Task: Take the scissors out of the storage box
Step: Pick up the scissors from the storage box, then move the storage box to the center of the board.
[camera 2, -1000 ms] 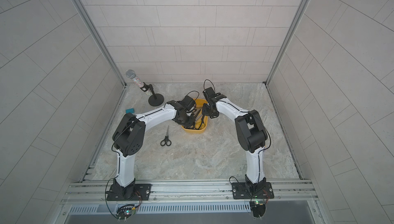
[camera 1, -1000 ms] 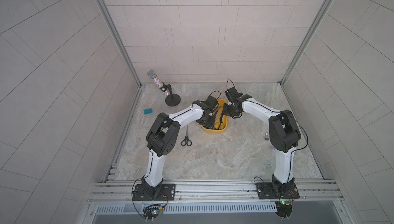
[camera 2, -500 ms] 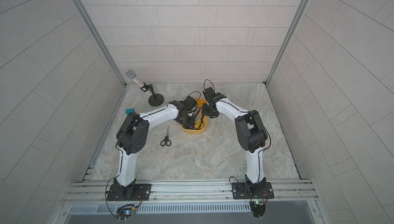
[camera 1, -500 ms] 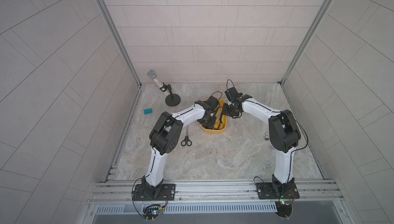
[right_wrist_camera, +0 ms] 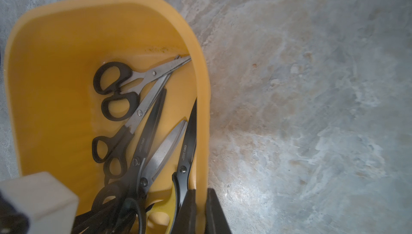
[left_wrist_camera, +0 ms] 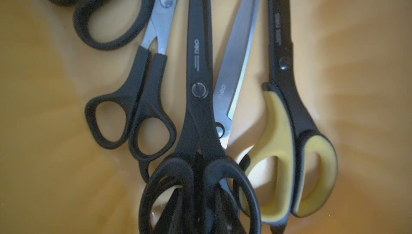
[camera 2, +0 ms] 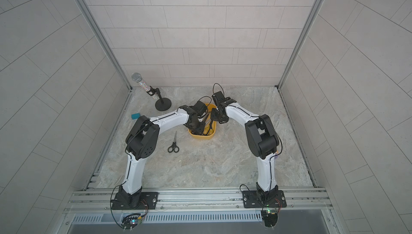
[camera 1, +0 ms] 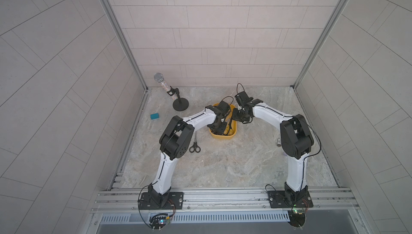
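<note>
Right wrist view: right pincer (right_wrist_camera: 201, 212) clamped on the storage box (right_wrist_camera: 66, 32) rim, five scissors (right_wrist_camera: 142, 155) piled inside; top views: a sixth pair (camera 1: 194, 147) out on the surface (camera 1: 223, 166). Low in the box sits the left pincer (camera 1: 219, 130), opening unreadable. Overlapping handles could snag and drag neighbours up!

The one marking that can be read is the brand "deli", printed in small pale letters running along the blade. It appears on three pairs lying in the storage box (left_wrist_camera: 44, 114).

1. On the all-black scissors (left_wrist_camera: 198, 70), "deli" stands on the black blade near the pivot screw. Two finer lines printed next to it are too small to read.
2. On the silver-bladed scissors (left_wrist_camera: 236, 50), "deli" stands on the bare metal, just beside the all-black pair's pivot.
3. On the yellow-and-black scissors (left_wrist_camera: 281, 50), which lie along a long wall of the storage box, "deli" stands on the black blade. A smaller line after it is illegible.
</note>
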Motion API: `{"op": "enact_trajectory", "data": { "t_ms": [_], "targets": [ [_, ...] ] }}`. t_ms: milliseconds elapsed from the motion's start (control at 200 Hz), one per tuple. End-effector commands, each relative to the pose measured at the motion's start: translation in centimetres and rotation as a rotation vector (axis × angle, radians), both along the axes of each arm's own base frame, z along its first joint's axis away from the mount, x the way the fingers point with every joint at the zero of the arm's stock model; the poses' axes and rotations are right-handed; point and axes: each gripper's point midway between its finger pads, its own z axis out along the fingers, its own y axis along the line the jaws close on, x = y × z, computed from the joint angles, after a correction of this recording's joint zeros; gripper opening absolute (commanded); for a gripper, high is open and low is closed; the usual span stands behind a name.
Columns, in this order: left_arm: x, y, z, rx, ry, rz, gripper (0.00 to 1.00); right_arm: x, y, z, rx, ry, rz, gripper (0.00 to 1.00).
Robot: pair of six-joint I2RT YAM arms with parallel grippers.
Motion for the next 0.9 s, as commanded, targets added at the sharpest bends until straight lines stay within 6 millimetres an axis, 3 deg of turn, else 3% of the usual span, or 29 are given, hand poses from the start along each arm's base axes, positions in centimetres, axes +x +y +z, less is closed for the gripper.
{"op": "enact_trajectory", "data": {
  "t_ms": [0, 200, 510, 895],
  "targets": [
    [-0.7, 0.6, -2.0, 0.045, 0.046, 0.001, 0.15, 0.2, 0.6, 0.1, 0.016, -0.008, 0.003, 0.11],
    [0.5, 0.0, 0.3, 0.01, -0.026, 0.0, 0.0, 0.2, 0.3, -0.1, 0.005, -0.005, -0.001, 0.11],
    [2.6, -0.3, 8.9, -0.08, -0.234, 0.032, 0.0, 1.0, -0.6, 0.0, -0.007, -0.009, -0.039, 0.09],
    [-0.1, 3.8, 13.9, -0.107, -0.327, 0.193, 0.0, 4.1, -3.3, 0.9, -0.066, -0.05, -0.075, 0.07]
  ]
}}
